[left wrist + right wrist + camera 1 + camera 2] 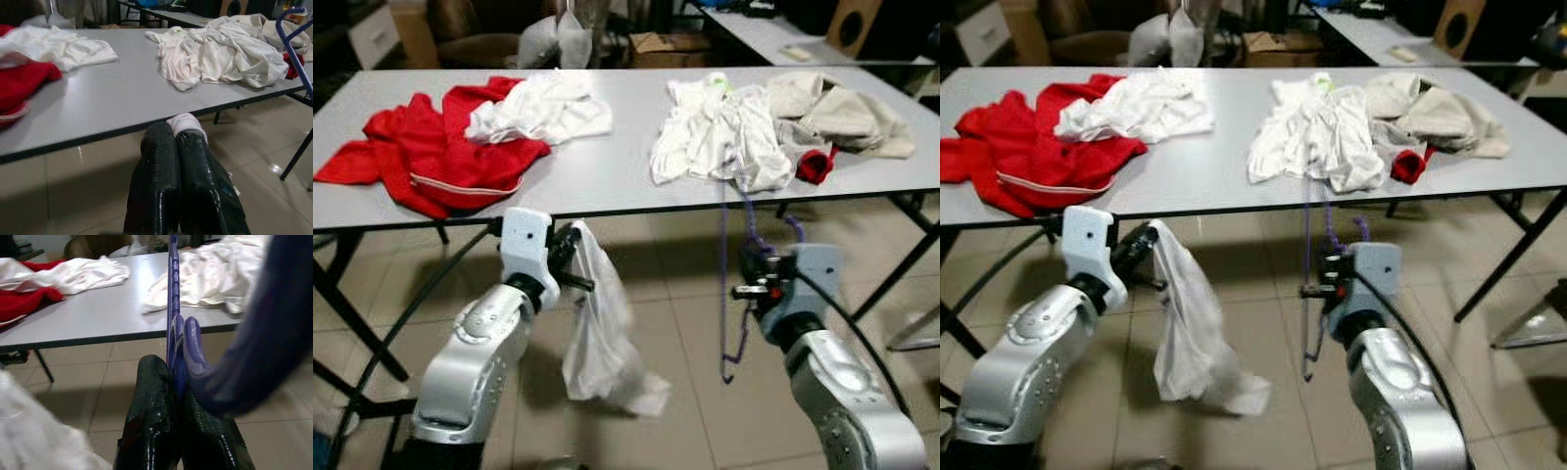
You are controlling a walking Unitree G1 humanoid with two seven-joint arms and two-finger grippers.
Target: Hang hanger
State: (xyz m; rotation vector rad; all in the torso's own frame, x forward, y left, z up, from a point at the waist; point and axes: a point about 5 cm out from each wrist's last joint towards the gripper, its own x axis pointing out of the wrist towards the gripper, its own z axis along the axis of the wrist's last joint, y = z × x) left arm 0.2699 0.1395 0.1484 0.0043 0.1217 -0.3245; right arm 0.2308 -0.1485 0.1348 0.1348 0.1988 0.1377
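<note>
While the left gripper point(576, 262) pinches the white garment point(599, 338) dangling below the table point(607, 171) edge, the right gripper point(178, 396), clamped on the purple hanger point(736, 294), should keep it upright and steady, I reckon, so a shoulder threads in cleanly.

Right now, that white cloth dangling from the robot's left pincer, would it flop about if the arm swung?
Probably yes. The white cloth hangs limp in folds from the left pincer, so it looks soft and floppy. It seems light, held by one pinched corner. It would likely sway rather than slip free.
</note>
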